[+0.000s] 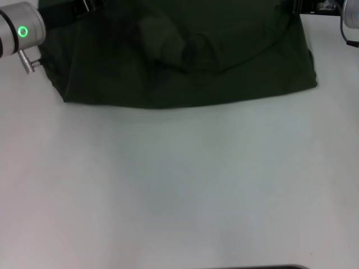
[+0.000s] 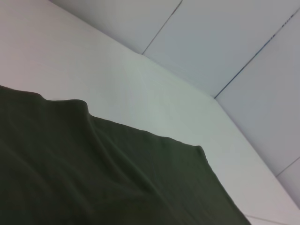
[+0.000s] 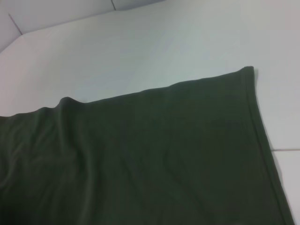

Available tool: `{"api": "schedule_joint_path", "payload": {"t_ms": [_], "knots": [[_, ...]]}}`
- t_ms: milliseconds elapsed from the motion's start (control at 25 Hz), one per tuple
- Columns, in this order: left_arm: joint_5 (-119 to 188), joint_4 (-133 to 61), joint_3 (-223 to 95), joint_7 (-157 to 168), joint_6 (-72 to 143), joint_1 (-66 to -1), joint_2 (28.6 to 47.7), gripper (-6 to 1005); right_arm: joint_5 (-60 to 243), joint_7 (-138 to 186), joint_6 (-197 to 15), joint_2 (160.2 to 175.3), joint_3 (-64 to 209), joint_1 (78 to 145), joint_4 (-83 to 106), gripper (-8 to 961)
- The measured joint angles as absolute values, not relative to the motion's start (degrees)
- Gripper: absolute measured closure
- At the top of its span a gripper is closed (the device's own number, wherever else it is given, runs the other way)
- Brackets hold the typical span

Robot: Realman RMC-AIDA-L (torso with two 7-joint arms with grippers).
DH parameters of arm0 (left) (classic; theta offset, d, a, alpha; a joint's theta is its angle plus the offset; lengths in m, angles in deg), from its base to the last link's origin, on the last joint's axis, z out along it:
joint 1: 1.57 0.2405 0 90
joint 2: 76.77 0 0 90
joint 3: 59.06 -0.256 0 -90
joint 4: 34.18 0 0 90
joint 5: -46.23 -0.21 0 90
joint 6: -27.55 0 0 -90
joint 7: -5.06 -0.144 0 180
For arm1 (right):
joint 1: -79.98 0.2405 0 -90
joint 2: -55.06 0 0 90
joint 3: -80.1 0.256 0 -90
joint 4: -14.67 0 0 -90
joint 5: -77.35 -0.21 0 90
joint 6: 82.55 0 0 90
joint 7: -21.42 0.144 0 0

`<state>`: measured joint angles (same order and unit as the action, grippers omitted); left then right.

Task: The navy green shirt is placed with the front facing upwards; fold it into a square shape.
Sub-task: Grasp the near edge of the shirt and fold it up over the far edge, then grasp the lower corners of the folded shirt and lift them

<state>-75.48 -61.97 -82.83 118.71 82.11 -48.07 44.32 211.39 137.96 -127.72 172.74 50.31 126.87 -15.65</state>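
The navy green shirt (image 1: 185, 61) lies rumpled on the far half of the white table (image 1: 179, 185), its near edge running across the head view; its upper part runs out of the picture. Plain dark green cloth fills the lower part of the left wrist view (image 2: 93, 173) and of the right wrist view (image 3: 140, 159), where a hemmed corner shows. My left arm's silver wrist with a green light (image 1: 21, 32) sits at the far left edge beside the shirt. A sliver of my right arm (image 1: 349, 19) shows at the far right corner. Both grippers' fingertips are visible at the top edge of the head view.
The white table stretches bare from the shirt's near edge toward me. A dark strip (image 1: 269, 267) sits at the table's near edge. Beyond the table, pale floor panels with dark seams (image 2: 234, 47) are visible.
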Motion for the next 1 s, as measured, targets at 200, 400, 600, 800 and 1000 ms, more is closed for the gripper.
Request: {"api": "schedule_joint_path", "payload": {"t_ms": [200, 400, 600, 800, 1000], "knots": [[-72.84, -62.04, -82.96, 118.17, 82.75, -46.82, 44.73, 747, 211.39, 137.96, -128.0, 172.88, 49.99, 126.59, -15.64, 772], [-71.28, -62.5, -83.01, 118.17, 83.09, -45.98, 44.83, 576, 211.44, 138.11, -128.25, 173.0, 48.35, 126.22, -15.64, 665], [-70.32, -64.44, -83.05, 117.99, 85.6, -44.78, 45.31, 460, 211.4, 138.05, -129.18, 173.03, 48.15, 125.45, -16.18, 482], [-70.28, -67.5, -83.06, 116.05, 91.25, -42.79, 45.72, 358, 208.24, 137.16, -136.1, 173.1, 48.24, 121.65, -20.67, 371], [-69.09, -70.17, -83.02, 115.27, 97.66, -39.56, 45.73, 308, 202.12, 133.41, -146.0, 172.14, 48.18, 115.59, -24.04, 351]]}}
